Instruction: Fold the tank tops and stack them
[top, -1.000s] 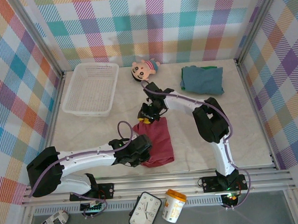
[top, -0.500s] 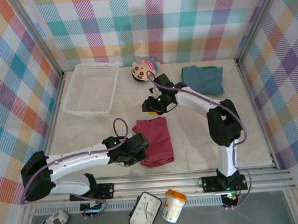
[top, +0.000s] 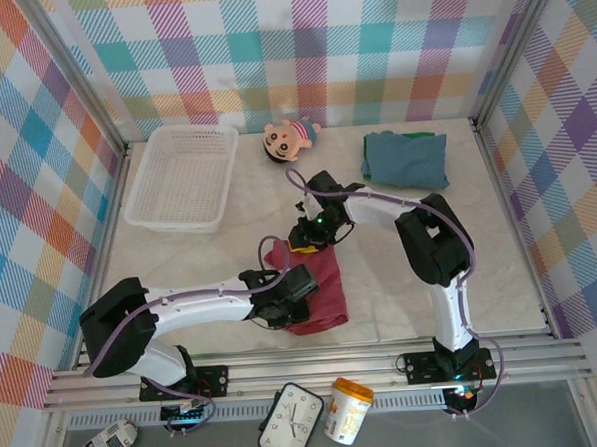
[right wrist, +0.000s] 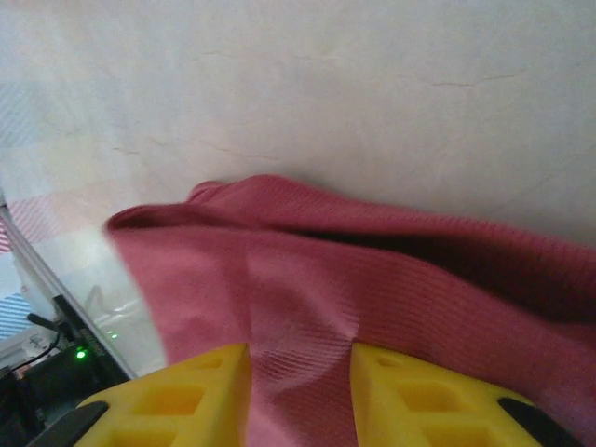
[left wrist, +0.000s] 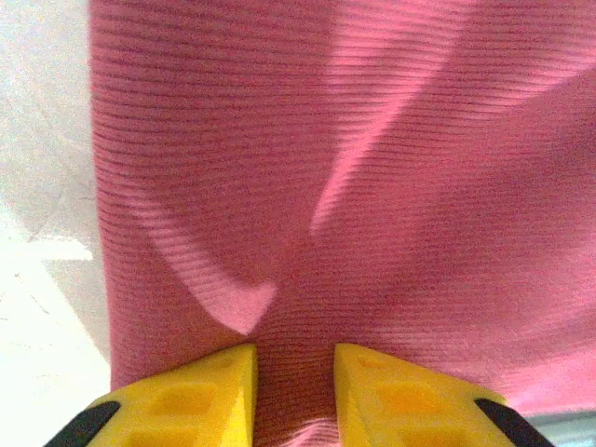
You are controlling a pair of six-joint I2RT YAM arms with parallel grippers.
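Green top (top: 422, 134) mostly under blue-grey top (top: 405, 160); red top (left wrist: 354, 186) cropped, wrist views

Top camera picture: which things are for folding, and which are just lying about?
Job: dark red cloth tank top; blue-grey cloth tank top; bright green cloth tank top peeking from under it.
Lying about: white plastic mesh basket; big-headed doll; black-rimmed clock; orange-lidded jar.
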